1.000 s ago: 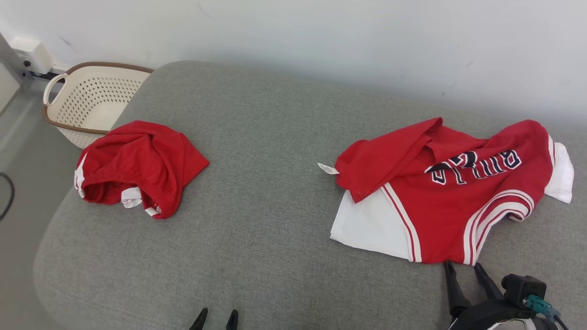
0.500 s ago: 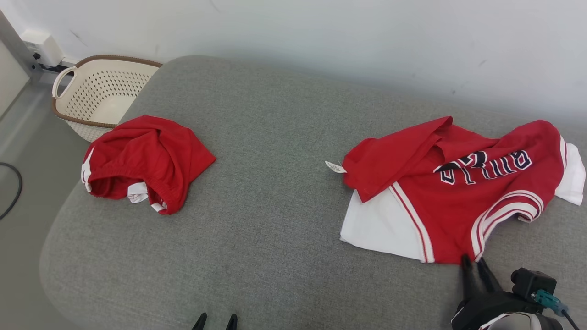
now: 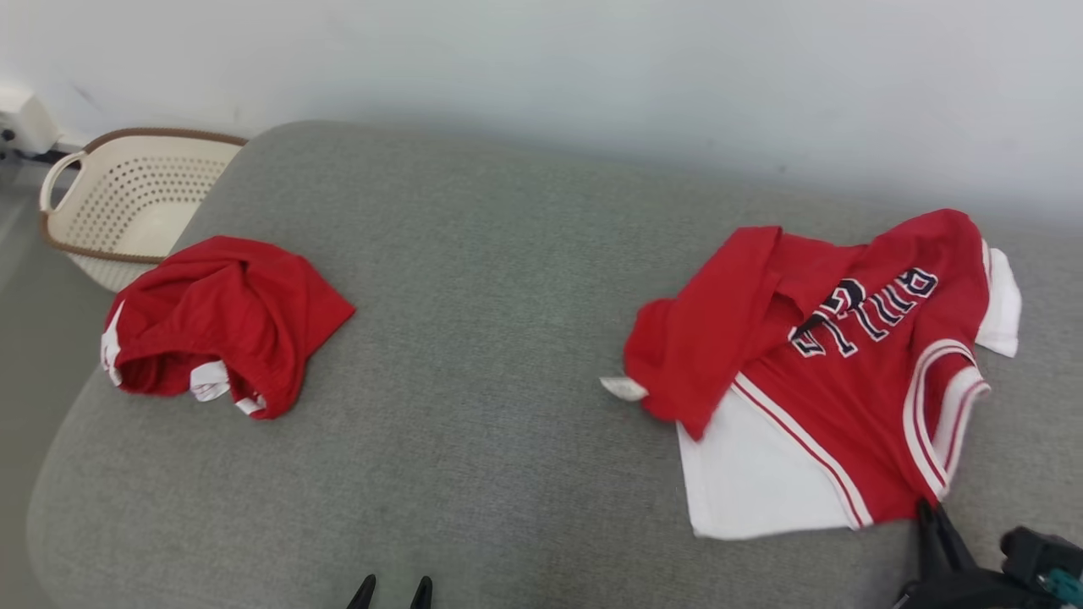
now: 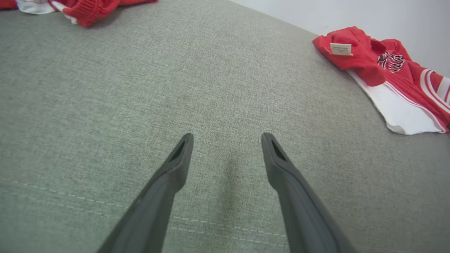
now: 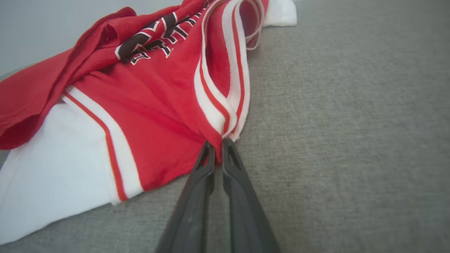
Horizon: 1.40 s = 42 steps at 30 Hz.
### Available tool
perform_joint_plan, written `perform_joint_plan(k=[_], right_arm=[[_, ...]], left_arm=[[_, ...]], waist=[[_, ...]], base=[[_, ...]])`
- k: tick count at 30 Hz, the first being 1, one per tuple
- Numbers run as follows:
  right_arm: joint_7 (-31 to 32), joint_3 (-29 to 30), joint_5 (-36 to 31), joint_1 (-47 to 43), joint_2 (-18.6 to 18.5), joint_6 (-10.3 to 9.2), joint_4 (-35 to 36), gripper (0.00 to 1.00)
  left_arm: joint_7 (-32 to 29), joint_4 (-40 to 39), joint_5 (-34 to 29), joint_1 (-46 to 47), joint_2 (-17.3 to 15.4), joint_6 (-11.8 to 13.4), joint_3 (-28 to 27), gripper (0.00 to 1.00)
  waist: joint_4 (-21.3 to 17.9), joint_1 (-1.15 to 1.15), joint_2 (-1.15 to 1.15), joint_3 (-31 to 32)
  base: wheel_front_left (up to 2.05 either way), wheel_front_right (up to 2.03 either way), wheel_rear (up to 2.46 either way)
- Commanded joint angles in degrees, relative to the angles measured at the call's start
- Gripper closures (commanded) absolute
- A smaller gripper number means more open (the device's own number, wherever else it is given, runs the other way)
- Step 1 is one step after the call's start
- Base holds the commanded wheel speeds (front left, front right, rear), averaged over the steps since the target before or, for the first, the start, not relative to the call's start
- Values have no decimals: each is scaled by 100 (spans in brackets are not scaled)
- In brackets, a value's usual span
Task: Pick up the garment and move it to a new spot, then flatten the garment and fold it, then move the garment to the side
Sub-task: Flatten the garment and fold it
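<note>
Firmly the right gripper (image 5: 218,144) clamps a near corner of the jersey (image 3: 846,381), whose long axis slants toward far right; the left gripper (image 4: 226,136) stands spread.

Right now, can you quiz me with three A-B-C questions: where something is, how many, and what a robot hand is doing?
1. Where is the basket? A. past the cushion's far left corner B. mid-cushion C. in a gripper
2. How many red garments lie on the cushion? A. one B. two C. four
3. The right gripper is: A. wide open B. shut on the jersey's edge C. holding the basket
Answers: A, it sits beyond the cushion's edge; B, jersey and shorts; B, its fingers pinch the jersey's edge.
</note>
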State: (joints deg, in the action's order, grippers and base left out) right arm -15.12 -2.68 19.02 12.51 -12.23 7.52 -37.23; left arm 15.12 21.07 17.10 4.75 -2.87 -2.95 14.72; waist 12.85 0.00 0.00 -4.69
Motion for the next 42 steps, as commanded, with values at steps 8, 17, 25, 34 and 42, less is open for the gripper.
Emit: perform_joint_plan(k=[8,17,25,34,42], right_arm=[[0,221,-94,-420,-402,-6,-168,100],[-1,620,-445,-297,-378,-6,24,0],[-1,459,-792,-415,12,-6,962,0],[-1,-888,-332,-329,205,-6,1462,0],[-1,-2016,194,-182,70,-6,1308,0]], left_arm=[[8,-26,6,-12,-7,-8,22,0],[8,-101,-44,156,-5,-40,103,0],[8,-336,-111,470,-6,-89,427,0],[8,-409,-2,832,-7,-27,784,0],[8,-305,-13,709,-5,-12,776,0]], waist=[[-494,0,0,145],[-820,0,0,175],[-1166,0,0,155],[-1301,0,0,-13],[-1027,0,0,-50]], base=[[0,0,0],[0,0,0],[0,0,0],[0,0,0],[0,0,0]])
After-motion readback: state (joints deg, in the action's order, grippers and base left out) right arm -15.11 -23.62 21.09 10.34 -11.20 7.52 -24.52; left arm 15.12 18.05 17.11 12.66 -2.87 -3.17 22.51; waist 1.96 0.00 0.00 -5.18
